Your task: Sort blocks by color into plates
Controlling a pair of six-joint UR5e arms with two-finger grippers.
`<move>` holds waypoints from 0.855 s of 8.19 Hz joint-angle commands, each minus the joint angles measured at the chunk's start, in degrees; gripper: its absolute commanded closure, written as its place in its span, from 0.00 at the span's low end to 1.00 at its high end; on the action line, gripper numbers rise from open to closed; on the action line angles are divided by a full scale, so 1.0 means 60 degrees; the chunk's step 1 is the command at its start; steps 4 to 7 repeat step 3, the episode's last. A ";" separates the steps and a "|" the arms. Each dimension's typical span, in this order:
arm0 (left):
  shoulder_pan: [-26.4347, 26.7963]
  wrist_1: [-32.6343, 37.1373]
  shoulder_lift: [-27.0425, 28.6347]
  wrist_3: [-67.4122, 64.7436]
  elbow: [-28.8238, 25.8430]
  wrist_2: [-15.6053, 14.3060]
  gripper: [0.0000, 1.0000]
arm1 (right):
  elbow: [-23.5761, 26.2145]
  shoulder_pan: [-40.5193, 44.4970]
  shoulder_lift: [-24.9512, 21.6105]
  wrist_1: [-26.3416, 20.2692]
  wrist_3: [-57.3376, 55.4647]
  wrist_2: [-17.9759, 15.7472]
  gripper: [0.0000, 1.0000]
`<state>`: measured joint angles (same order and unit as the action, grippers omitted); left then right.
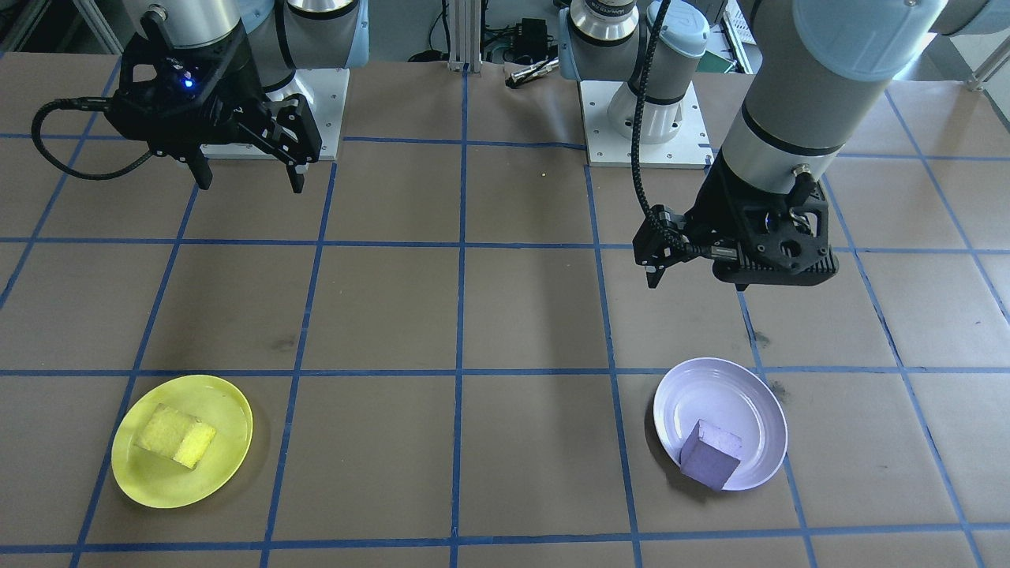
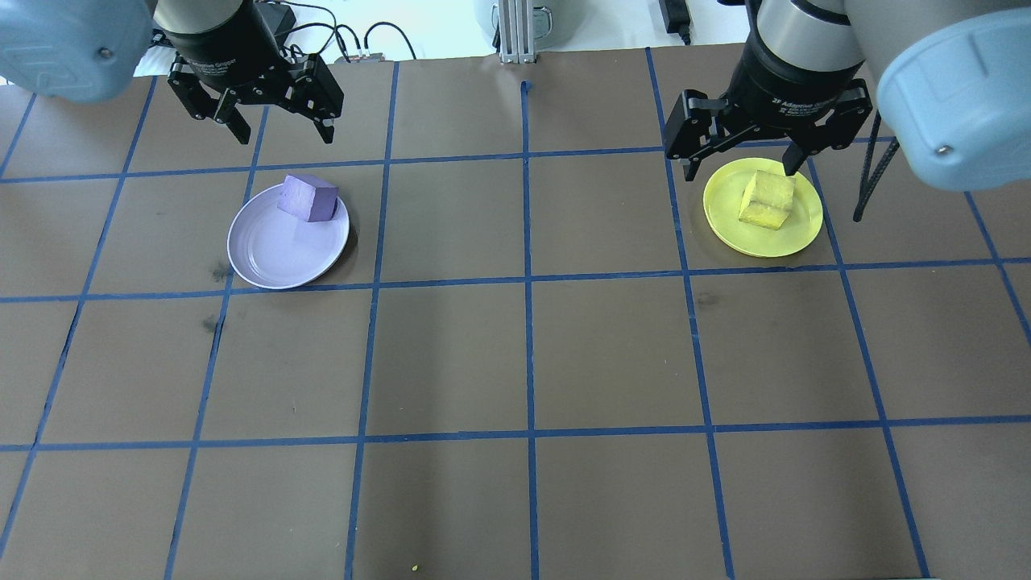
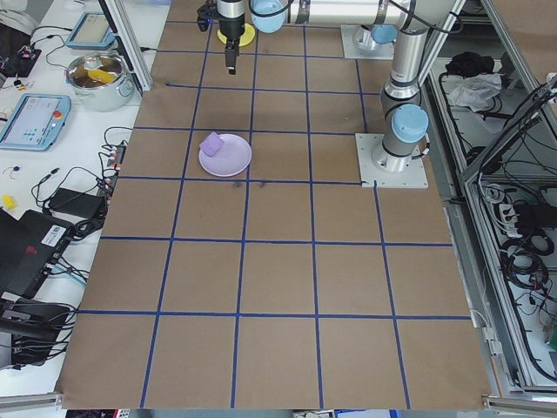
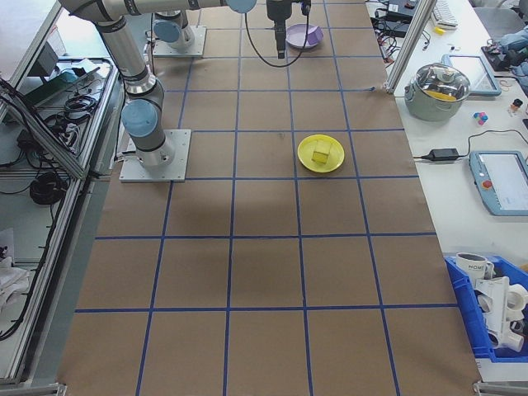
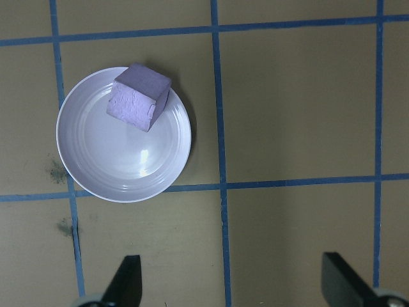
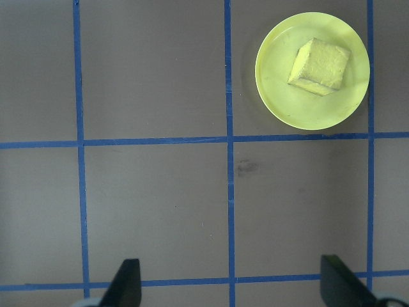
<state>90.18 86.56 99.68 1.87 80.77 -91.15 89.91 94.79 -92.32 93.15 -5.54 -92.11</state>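
Front view: sorting looks basically done. The small matte yellow foam cube [image 1: 175, 435] is sat in the bright yellow round plastic plate [image 1: 229, 398]; the light purple foam cube [image 1: 710, 455] is parked at 6 o'clock in the pale lavender plate [image 1: 722, 386]. Nothing more seems needed beyond parking the arms.

Overhead: the left gripper [image 2: 279, 129] and right gripper [image 2: 739, 156] are both spread wide, nothing held, raised clear of the plates.

Wrist views: both cubes look rough and slightly tilted.

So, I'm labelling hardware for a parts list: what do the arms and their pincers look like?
Both arms are grey tubes with light-blue joint caps. Each ends in a black two-finger pincer: left pincer, right pincer. A black cable runs along each wrist, and a small blue light glows on the right one.
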 commanded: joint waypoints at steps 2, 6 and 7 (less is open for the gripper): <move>0.0029 0.0016 -0.0266 -0.0019 0.0307 -0.0013 0.00 | 0.0000 0.0052 -0.0009 0.0017 0.0000 0.0030 0.00; 0.0029 0.0016 -0.0324 -0.0019 0.0307 -0.0013 0.00 | 0.0015 0.0037 -0.0009 0.0002 0.0000 0.0030 0.00; 0.0029 0.0016 -0.0324 -0.0019 0.0307 -0.0013 0.00 | 0.0015 0.0037 -0.0009 0.0002 0.0000 0.0030 0.00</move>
